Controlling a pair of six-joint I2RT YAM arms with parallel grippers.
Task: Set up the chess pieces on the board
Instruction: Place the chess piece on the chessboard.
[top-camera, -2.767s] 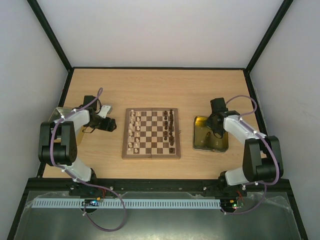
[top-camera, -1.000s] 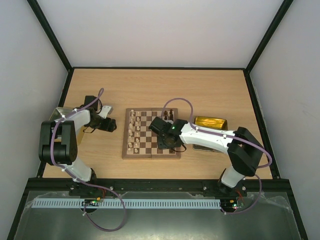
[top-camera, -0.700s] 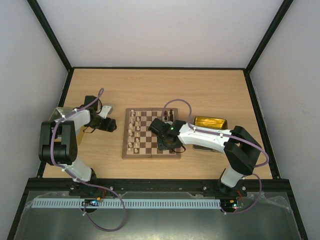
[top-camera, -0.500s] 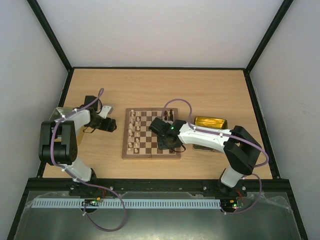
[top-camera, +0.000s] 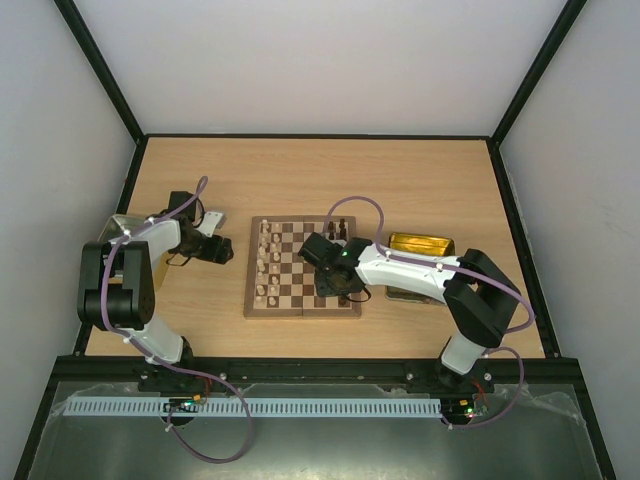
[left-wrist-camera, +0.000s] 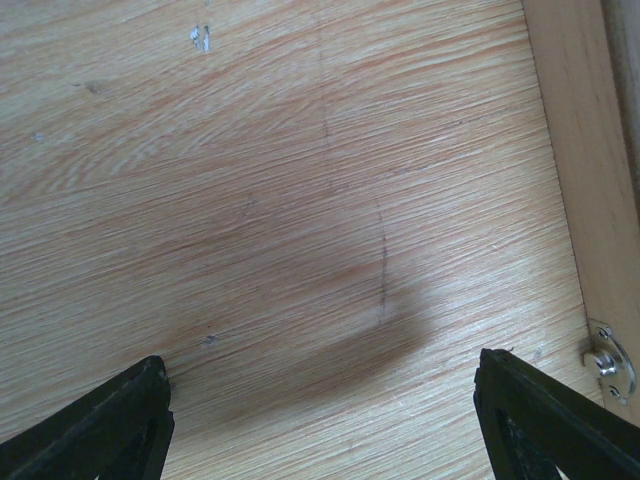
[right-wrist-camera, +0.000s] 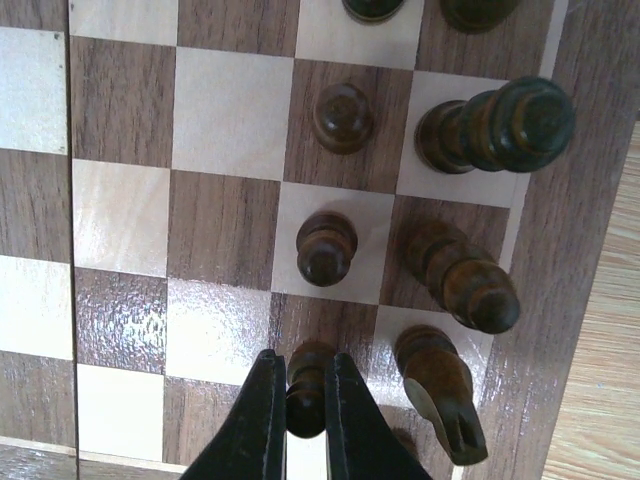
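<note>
since the first overhead shot, your right arm (top-camera: 410, 268) has left the gold tin (top-camera: 420, 243) on the right and swung over the right half of the board (top-camera: 300, 311). over the last second it has barely shifted. your left arm (top-camera: 160, 235) has not moved at all.

the right jaws are shut and empty above a dark pawn (right-wrist-camera: 305, 390). that pawn is upright, long axis vertical, head toward the wrist camera. it is over a dark square in the second file from the board's right border, toward the near end. you cannot tell from these views whether its base touches the square. a second pawn (right-wrist-camera: 325, 245) stands upright one square farther along the same file. a dark knight (right-wrist-camera: 435, 395) is just beside the first pawn in the edge file, with a taller dark piece (right-wrist-camera: 460, 275) beyond it.

the cream pieces (top-camera: 265, 262) stand in two files along the board's left side. the board lies flat in the middle of the desk (top-camera: 300, 180), its files of pieces running near to far.

your left jaws stand wide apart with nothing between them, over bare desk just left of the board.
</note>
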